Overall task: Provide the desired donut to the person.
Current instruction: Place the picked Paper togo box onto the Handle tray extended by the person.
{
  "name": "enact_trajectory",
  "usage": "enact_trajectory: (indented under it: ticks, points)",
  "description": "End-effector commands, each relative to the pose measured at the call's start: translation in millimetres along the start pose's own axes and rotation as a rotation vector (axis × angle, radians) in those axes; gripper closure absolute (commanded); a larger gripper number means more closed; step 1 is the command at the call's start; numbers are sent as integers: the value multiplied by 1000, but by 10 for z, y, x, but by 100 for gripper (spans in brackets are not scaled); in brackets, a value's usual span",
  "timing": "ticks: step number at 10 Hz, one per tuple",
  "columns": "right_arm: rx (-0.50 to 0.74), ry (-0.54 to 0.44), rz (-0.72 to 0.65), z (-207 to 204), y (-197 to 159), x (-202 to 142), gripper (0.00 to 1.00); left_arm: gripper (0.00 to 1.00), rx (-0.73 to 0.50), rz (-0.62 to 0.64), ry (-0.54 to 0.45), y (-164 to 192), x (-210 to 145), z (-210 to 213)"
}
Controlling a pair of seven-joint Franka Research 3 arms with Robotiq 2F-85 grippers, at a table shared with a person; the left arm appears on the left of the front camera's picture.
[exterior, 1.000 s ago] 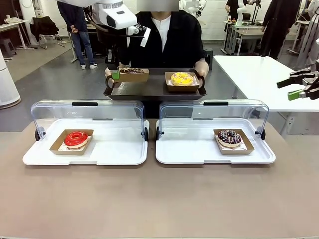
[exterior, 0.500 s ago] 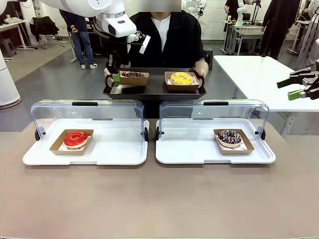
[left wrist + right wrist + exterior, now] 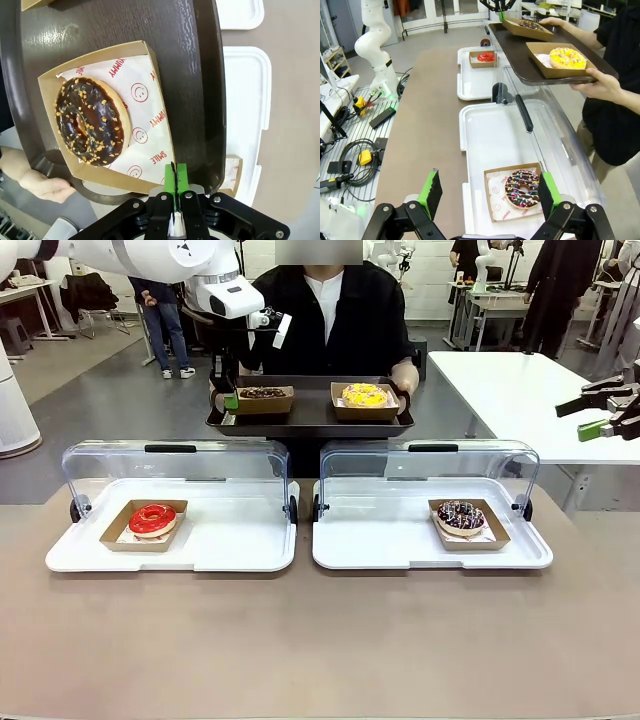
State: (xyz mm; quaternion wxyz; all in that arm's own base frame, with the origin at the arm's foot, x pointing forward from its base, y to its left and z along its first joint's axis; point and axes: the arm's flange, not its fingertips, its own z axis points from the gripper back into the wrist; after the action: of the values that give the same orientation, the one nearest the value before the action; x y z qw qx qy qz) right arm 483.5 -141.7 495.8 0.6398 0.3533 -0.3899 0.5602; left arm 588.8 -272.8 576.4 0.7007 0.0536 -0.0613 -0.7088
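Right pincer [image 3: 487, 192]: jaws wide apart, holding nothing.
Below it: sprinkled donut [image 3: 522, 189] in a paper box, on a white tray [image 3: 485, 142].
Person [image 3: 615, 95]: holds a dark tray [image 3: 520, 62] with yellow donut [image 3: 567, 57].

Four donuts: red [image 3: 152, 519], sprinkled [image 3: 461, 516], chocolate [image 3: 264, 393], yellow [image 3: 365, 396]. Four cardboard trays, two white lidded display trays [image 3: 240, 550], one dark serving tray [image 3: 310, 420].
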Motion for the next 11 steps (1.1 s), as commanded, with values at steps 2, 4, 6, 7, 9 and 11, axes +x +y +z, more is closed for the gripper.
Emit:
enact_trajectory:
  ticks: [2, 4, 6, 7, 9, 11]
  points:
    - [4, -6, 0, -13, 8, 4, 0, 99, -9, -17, -35, 66, -29, -61]
    - [4, -6, 0, -13, 8, 4, 0, 50, -9, -5, -38, 85, -62, -73]
    - [4, -6, 0, -13, 8, 4, 0, 0, -4, -6, -41, 77, -66, -50]
    - [4, -6, 0, -13, 8, 4, 0, 0, 0, -4, -42, 70, -71, -30]
    - [4, -6, 0, -13, 8, 4, 0, 21, 4, -6, -43, 69, -68, 4]
    - [4, -6, 0, -13, 8, 4, 0, 0, 5, -6, -48, 64, -70, 36]
